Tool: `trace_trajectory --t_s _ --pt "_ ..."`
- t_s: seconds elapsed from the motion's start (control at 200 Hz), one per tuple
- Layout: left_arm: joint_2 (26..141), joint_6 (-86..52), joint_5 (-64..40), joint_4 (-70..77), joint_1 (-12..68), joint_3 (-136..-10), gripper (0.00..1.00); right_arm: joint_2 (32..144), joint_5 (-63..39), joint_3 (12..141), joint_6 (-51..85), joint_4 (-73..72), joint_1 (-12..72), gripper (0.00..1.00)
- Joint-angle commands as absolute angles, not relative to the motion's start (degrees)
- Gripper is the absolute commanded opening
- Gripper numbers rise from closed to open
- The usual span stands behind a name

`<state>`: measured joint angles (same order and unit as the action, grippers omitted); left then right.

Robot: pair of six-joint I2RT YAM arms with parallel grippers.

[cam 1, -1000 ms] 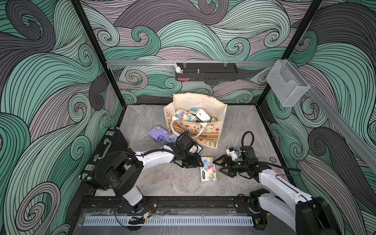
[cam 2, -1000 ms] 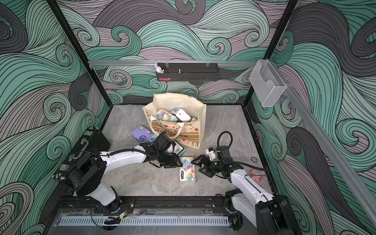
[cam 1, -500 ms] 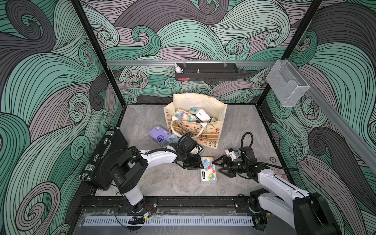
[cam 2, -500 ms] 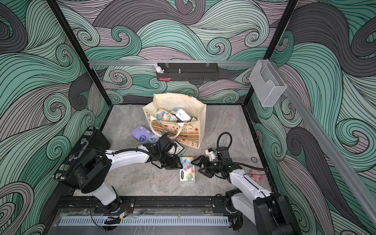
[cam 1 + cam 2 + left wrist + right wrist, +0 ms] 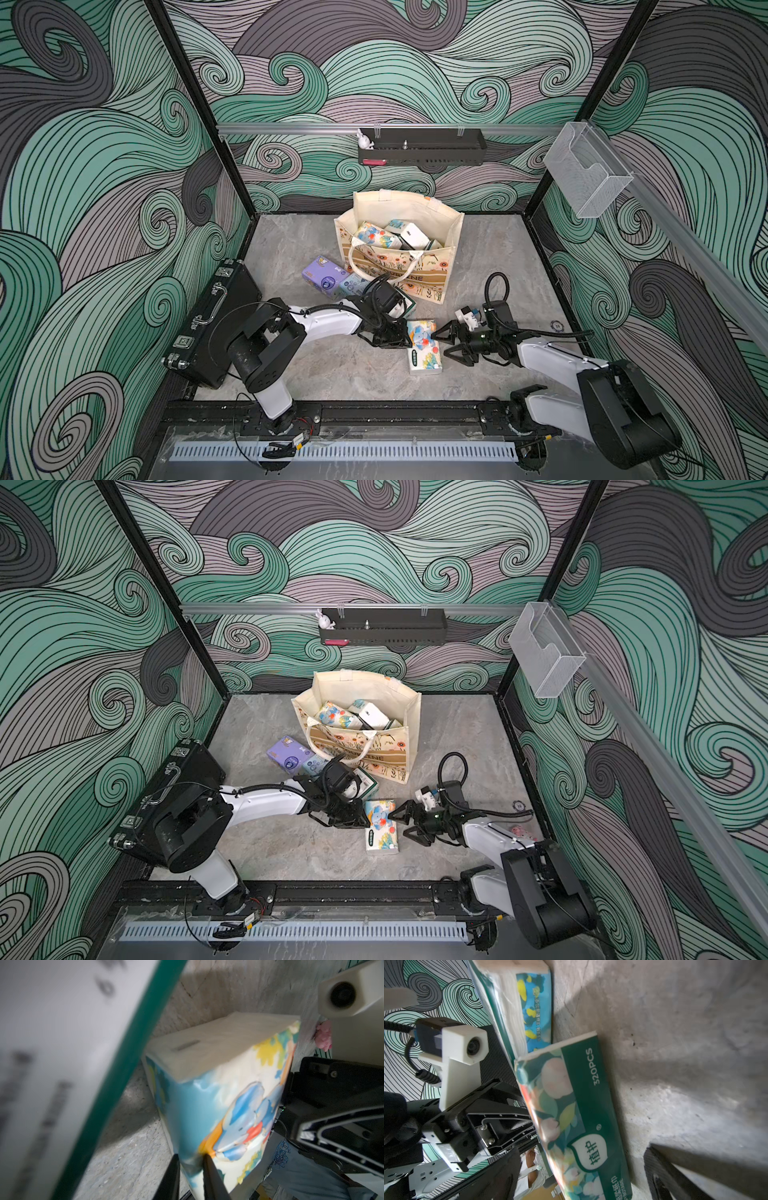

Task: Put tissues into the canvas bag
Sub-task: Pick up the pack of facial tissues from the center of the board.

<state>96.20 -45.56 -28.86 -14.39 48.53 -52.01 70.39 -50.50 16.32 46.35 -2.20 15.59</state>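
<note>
The green tissue pack [image 5: 571, 1115] reads "320PCS" and "植护".

Both top views are bright, even and sharp, bowed at the edges, with soft shadows on the floor [image 5: 345, 374], while the wrist views are dimmer and shadowed, the left blurring a near white-green pack [image 5: 52, 1064] and the elephant tissue pack [image 5: 207, 1095].
</note>
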Motion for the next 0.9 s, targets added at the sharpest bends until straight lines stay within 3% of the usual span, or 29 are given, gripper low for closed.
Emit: trace_trajectory --t_s 0.0,0.155,0.425,0.801,0.896 --pt "95.5 -44.9 -28.1 -15.7 48.8 -50.4 0.2 71.9 -50.6 16.1 46.8 -4.6 16.3 0.94" --pt "94.9 -44.5 -28.0 -16.1 48.8 -49.4 0.19 73.8 -49.6 16.5 47.8 -6.5 17.9 1.0" --pt "94.1 -44.4 -27.8 -16.3 48.8 -48.8 0.19 78.7 -47.9 17.8 53.6 -14.9 23.6 0.99" --pt "94.1 -43.9 -27.5 -16.9 48.8 -49.3 0.19 79.3 -47.8 17.7 55.2 -18.0 25.1 0.82" --pt "94.3 -43.4 -27.4 -17.9 48.7 -50.3 0.21 77.3 -47.2 17.7 53.5 -15.7 25.1 0.71"
